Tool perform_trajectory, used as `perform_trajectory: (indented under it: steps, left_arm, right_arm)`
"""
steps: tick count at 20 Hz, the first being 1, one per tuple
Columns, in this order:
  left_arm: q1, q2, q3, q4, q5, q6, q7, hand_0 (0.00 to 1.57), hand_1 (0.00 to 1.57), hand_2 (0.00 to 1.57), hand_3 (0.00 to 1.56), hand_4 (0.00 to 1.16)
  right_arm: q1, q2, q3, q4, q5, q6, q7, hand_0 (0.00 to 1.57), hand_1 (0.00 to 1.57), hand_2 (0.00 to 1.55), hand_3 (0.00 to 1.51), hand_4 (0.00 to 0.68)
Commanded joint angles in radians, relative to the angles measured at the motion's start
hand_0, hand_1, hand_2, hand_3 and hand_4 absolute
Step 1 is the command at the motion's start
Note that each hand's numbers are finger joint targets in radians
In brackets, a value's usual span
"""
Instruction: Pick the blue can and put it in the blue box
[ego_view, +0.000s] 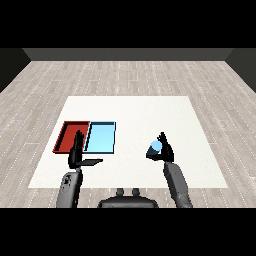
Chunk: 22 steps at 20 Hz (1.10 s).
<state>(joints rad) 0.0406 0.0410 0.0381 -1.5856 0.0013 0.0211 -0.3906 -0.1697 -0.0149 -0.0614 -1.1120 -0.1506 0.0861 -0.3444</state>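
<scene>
Hands of a humanoid robot reach over a white rectangular table, seen from the robot's head looking down and forward. The black right hand, at the end of a grey forearm rising from the lower right, curls its fingers and thumb round a small light blue cylindrical can. The can shows at the left side of that hand, with the fingers wrapped behind and beside it. It is held over the bare table, well to the right of both trays.

The black left hand, on its own grey forearm at the lower left, holds nothing. Its fingers point straight up and away from the robot, and its thumb sticks out sideways to the right. The fingertips overlap the inside of the red tray in this view.

2 shallow rectangular trays lie side by side, touching, on the left part of the table. The red tray is on the left and the light blue tray on the right. Nothing can be seen inside either tray.
</scene>
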Motion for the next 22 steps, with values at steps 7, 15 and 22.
perform_trajectory:
  steps: [7,15,22]
  left_arm:
    - [0.027,-0.007,0.001,0.018,-0.014,0.007,-0.056,0.00,0.00,0.00,0.00,0.00]
    - [-0.014,0.018,0.014,0.000,0.005,-0.024,-0.001,0.00,0.00,0.00,0.00,0.00]
    - [-0.026,0.050,0.067,0.004,0.073,-0.070,0.020,0.00,0.00,0.00,0.00,0.00]
  right_arm:
    - [-0.093,-0.039,-0.039,0.077,-0.066,0.052,0.035,0.00,0.00,0.00,0.00,0.000]
    - [-0.069,-0.005,-0.003,0.123,-0.029,-0.006,-0.017,0.00,0.00,0.00,0.00,0.000]
    - [-0.064,0.014,0.012,0.160,-0.040,-0.050,-0.088,0.00,0.00,0.00,0.00,0.000]
